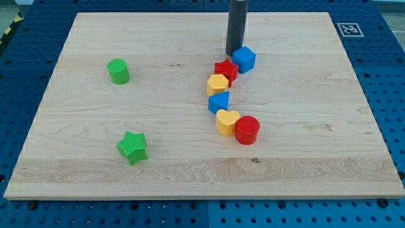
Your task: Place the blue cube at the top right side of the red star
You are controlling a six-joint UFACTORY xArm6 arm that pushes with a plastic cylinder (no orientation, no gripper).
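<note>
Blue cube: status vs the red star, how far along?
Looks done: the blue cube sits at the red star's upper right, touching or nearly so. In hand: my tip rests by the cube's left edge, just behind the star; contact is unclear. Left: probably only backing the tip away without nudging the cube.

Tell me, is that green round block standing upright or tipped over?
Upright. The green cylinder shows its flat round top facing up, with its curved side below it on the board.
</note>
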